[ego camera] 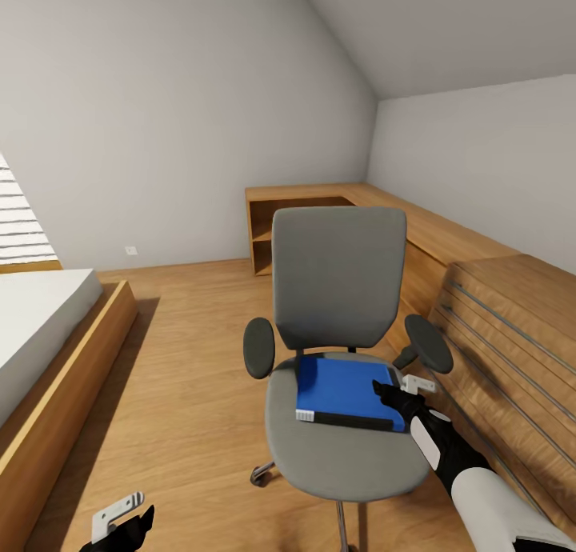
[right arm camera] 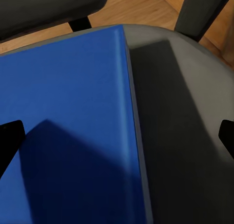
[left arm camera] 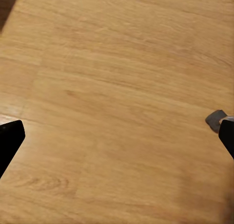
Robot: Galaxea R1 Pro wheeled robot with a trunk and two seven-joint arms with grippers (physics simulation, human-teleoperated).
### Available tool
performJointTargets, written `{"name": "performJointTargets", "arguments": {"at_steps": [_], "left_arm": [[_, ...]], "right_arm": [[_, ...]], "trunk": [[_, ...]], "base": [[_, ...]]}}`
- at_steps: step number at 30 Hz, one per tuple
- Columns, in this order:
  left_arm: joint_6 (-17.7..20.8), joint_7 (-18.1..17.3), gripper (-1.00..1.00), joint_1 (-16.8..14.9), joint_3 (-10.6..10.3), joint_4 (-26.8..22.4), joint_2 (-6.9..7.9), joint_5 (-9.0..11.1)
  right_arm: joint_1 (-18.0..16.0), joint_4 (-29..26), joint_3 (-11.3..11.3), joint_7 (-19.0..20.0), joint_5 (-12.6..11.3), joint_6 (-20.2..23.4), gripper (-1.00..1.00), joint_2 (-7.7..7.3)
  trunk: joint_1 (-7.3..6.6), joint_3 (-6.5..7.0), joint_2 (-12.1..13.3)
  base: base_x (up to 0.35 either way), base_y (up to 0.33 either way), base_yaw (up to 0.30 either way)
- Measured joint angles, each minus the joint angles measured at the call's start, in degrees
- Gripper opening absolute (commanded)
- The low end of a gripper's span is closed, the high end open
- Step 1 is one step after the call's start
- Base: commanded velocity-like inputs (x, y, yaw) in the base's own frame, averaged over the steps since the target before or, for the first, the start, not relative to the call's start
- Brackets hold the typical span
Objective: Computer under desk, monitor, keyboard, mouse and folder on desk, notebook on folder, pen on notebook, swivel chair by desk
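The folder (ego camera: 346, 394) lies flat on the swivel chair (ego camera: 340, 296) seat, toward its back edge. The right end effector (ego camera: 398, 395) hovers spread over the folder's right edge; the left end effector (ego camera: 120, 528) hangs spread above the wooden floor (ego camera: 184, 392).

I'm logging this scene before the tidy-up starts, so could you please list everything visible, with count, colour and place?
swivel chair: one, grey with black armrests, centre of the room on the floor.
folder: one, bright blue with a dark spine, flat on the chair seat.
wooden shelving: one long light-brown unit, along the far and right walls.
bed: one, white mattress on a wooden frame, at the left.
floor: light wood planks.
right gripper: one, black, open, over the folder's right edge.
left gripper: one, black, open, low above bare floor.
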Motion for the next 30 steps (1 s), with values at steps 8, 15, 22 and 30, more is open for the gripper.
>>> {"name": "performJointTargets", "arguments": {"at_steps": [8, 15, 22, 30], "left_arm": [[0.0, 0.0, 1.0, 0.0, 0.02, 0.0, 0.0, 0.02], [0.0, -0.04, 1.0, 0.0, 0.07, 0.0, 0.0, 0.03], [0.0, -0.05, 1.0, 0.0, -0.07, -0.01, -0.09, 0.03], [0.07, 0.03, 1.0, 0.0, -0.11, 0.0, -0.17, 0.02]], "right_arm": [[0.0, 0.01, 0.04, 0.03, -0.1, 0.0, 1.0, 0.01], [0.0, -0.13, 0.0, 0.0, -0.07, 0.3, 1.0, 0.0], [0.0, -0.45, 0.11, 0.02, -0.15, 0.47, 1.0, 0.0], [0.01, -1.0, 0.12, 0.09, -0.21, 0.47, 1.0, 0.01]], "trunk": [[0.0, 0.0, 0.0], [0.0, 0.0, 0.0], [0.21, -0.17, -0.39], [0.66, -0.54, -1.21]], "base": [[0.0, 0.0, 0.0], [0.0, 0.0, 0.0], [0.0, 0.0, 0.0], [0.0, 0.0, 0.0]]}}
